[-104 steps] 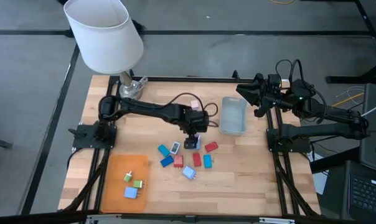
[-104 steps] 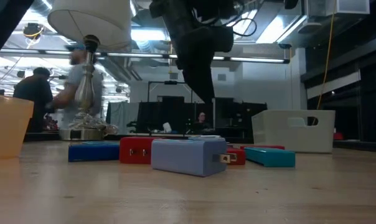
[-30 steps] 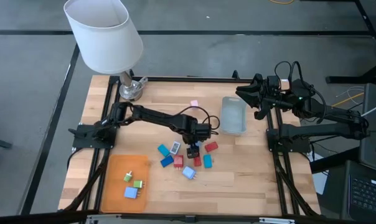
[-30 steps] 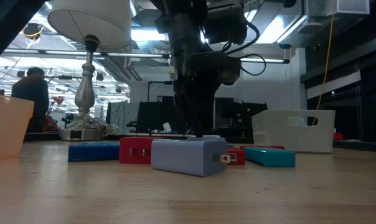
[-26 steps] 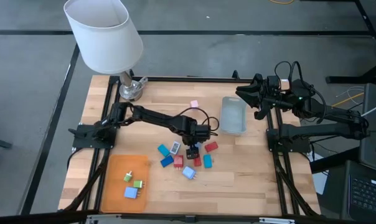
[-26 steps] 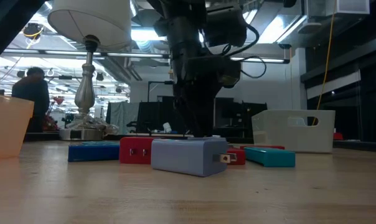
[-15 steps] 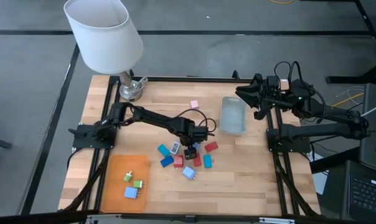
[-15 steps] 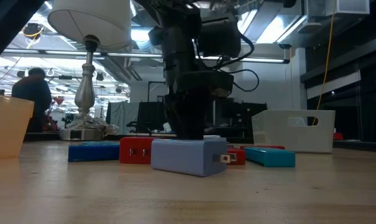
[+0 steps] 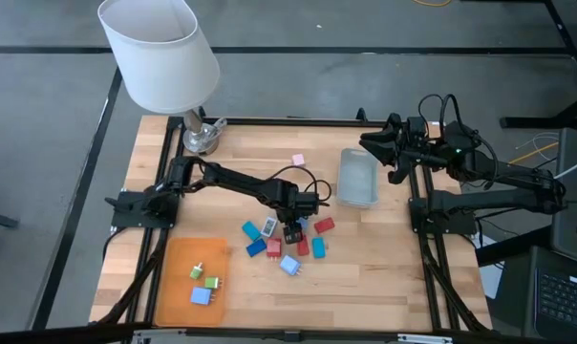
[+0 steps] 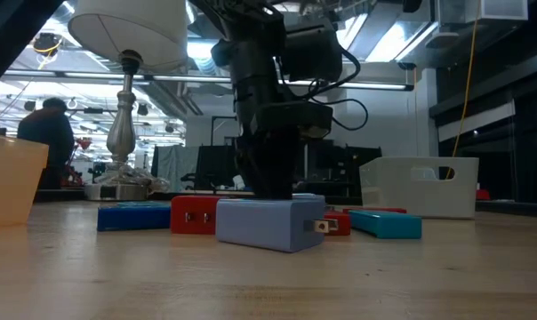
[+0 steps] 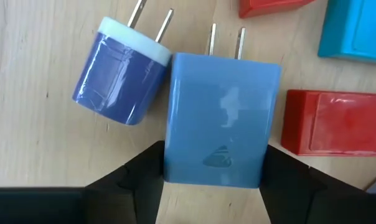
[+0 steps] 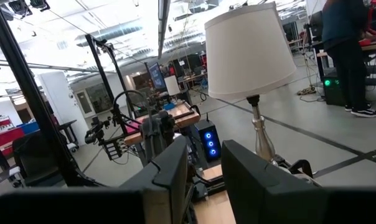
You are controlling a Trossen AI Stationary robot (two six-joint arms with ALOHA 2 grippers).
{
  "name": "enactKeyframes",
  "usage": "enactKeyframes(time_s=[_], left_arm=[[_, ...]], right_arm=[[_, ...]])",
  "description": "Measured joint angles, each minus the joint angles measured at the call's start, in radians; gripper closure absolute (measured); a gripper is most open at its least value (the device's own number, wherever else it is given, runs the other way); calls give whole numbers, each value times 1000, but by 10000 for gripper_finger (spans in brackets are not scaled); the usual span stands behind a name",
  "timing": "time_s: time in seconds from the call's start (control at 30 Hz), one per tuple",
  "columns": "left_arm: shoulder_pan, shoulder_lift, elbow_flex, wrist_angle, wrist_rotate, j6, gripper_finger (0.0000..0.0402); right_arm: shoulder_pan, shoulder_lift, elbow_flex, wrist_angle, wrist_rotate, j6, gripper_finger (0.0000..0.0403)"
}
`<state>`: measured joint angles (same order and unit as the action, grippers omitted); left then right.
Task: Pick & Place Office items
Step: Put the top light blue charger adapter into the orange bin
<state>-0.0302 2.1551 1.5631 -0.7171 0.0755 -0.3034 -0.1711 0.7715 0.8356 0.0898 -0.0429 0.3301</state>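
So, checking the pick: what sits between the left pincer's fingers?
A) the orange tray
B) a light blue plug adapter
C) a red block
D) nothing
B: in the left wrist view the light blue plug adapter sits between the left pincer's two dark fingers.

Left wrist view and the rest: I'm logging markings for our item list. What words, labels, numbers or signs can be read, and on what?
No readable text in any view.
Light blue charger between the left gripper fingers: faint embossed triangular mark, no letters legible.
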Motion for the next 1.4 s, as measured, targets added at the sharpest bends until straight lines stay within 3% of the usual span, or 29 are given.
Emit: enactKeyframes(time_s=[0.4,0.67,1.07,1.27,1.4], left_arm=[[6,-49,-4,-16,86,-16,194],[13,-233,-3,-72,55,11,194],[27,-665,-2,-113,-80,28,194],[-108,-802,-4,-357,-137,-31,194],[-270,-876,-113,-399,-179,-174,194]], right_arm=[[0,0,0,0,0,11,302],[0,0,0,0,0,14,302],[0,0,0,23,0,46,302],[0,0,0,30,0,82,302],[1,0,0,30,1,87,302]])
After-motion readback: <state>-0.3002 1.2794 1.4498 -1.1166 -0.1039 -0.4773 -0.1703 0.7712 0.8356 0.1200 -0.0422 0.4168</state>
